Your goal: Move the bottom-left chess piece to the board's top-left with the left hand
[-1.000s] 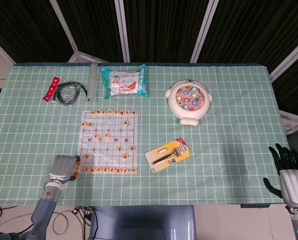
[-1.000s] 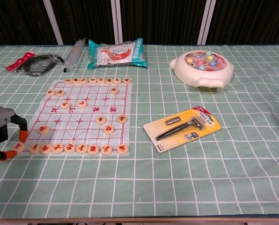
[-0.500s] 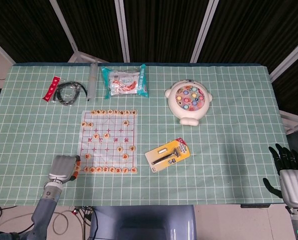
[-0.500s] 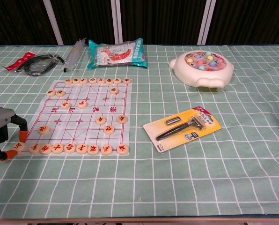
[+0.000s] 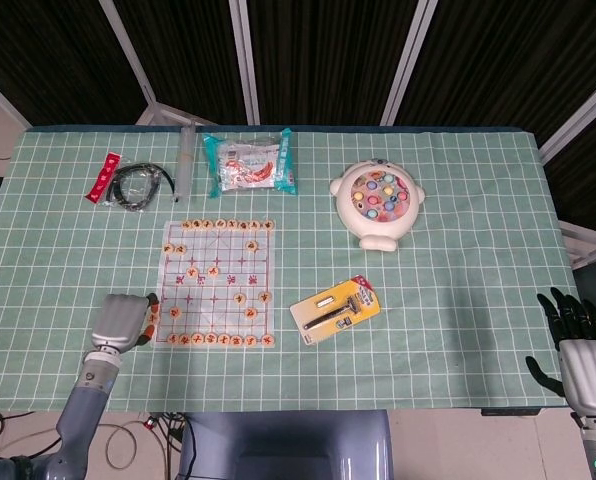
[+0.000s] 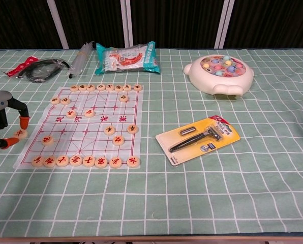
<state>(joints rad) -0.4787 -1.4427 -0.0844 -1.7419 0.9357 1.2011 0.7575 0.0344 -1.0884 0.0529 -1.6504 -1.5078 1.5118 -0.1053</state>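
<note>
1: One piece looks gone from the near row. Where's it held?

2: Seen in chest view: chess piece (image 6: 20,134) is pinched between the orange fingertips (image 6: 25,122) of the left hand (image 6: 1,119), just off the left edge of the board (image 6: 98,109), at approx. 8 o'clock from board centre. It appears to be raised off the cloth, but the height can't be told. The near-left corner spot is bare, and the bottom row (image 6: 85,161) starts one place in.

1: And the goal?

2: The board's top-left corner (image 6: 64,89), at approx. 10 o'clock from centre. The far row (image 6: 105,87) starts just right of it, w/ two more pieces (image 6: 60,100) close below.

1: So how should the carry be done?

2: The pinch should be kept firm and level, since a flat disc can slip out edgewise. The hand is best run toward 12 o'clock outside the left edge, then brought in over the corner, so no fingers are dragged across set pieces. The piece should be lowered flat and let go only once it's seated. Fingers should be opened gently, as the neighbours are near enough to be knocked.

1: Anything past the board?

2: The razor pack (image 6: 198,140) at 3 o'clock and the fishing toy (image 6: 220,74) at 2 o'clock are well apart from the route. The right hand (image 5: 578,350) is parked at the table's right edge, w/ fingers spread and nothing held. It isn't needed.
</note>
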